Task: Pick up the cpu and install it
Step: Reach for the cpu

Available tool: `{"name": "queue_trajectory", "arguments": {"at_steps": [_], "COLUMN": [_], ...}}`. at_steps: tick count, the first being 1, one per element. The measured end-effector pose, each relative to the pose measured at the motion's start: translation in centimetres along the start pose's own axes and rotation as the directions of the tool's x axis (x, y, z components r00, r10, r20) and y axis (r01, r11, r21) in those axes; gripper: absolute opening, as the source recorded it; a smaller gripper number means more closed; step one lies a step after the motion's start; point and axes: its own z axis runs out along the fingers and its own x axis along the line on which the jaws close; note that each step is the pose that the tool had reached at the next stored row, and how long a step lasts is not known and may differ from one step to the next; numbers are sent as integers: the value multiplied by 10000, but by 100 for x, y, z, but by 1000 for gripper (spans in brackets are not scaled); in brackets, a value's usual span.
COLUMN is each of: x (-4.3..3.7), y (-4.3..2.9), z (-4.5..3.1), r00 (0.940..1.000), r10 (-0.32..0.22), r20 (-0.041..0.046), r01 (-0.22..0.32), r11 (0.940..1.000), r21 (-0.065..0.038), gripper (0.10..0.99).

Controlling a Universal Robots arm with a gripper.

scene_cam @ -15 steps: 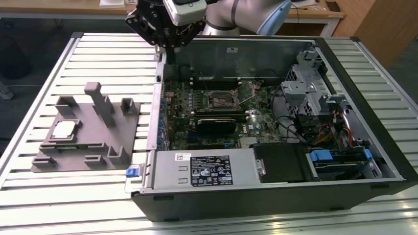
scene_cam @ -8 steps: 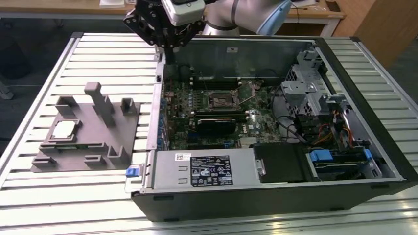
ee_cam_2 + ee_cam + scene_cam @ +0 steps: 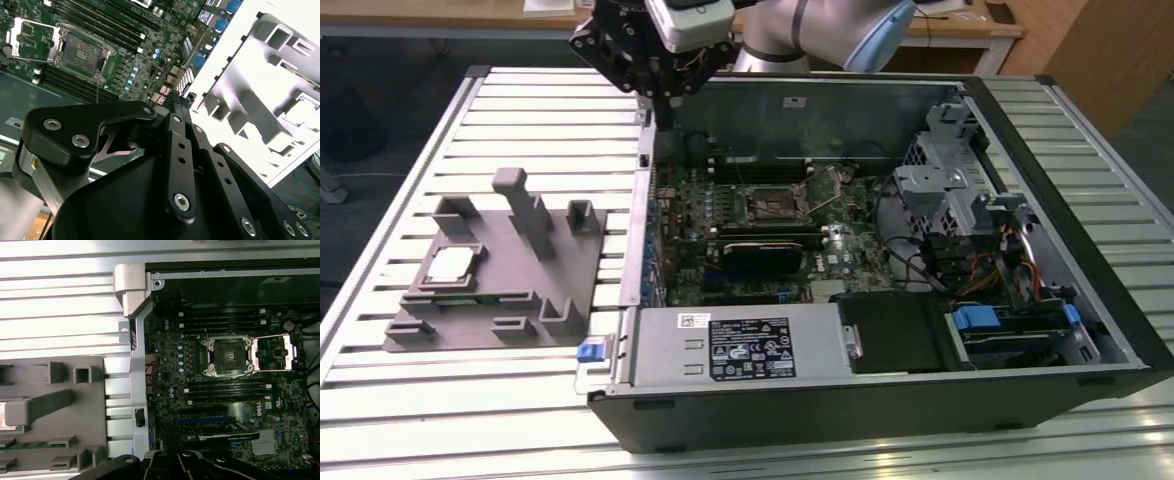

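The cpu (image 3: 454,265) is a small pale square chip lying in a pocket of the grey holder (image 3: 500,300) on the table, at the exterior view's left; the second wrist view also shows the cpu (image 3: 302,111). My gripper (image 3: 670,98) hangs high over the back left corner of the open computer case (image 3: 881,420), far from the chip. Its black fingers (image 3: 176,107) are drawn together with nothing between them. The empty socket (image 3: 771,205) on the green motherboard lies open, with its metal load plate (image 3: 272,352) flipped aside. Both wrist views look down on the socket (image 3: 227,356) (image 3: 80,47).
The case lies on a slatted metal table (image 3: 520,110). Inside it are a power supply with a white label (image 3: 740,345), a black ribbed block (image 3: 754,255) below the socket, and drive bays with cables (image 3: 987,230) at the exterior view's right. The holder has upright posts (image 3: 520,195).
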Motion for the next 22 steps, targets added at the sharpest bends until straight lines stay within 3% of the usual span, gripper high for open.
{"name": "queue_trajectory", "arguments": {"at_steps": [22], "x": [72], "y": [-5], "z": [-2], "r00": [10000], "r10": [0], "r20": [0], "r01": [0], "r11": [10000], "r21": [0], "gripper": [106]}}
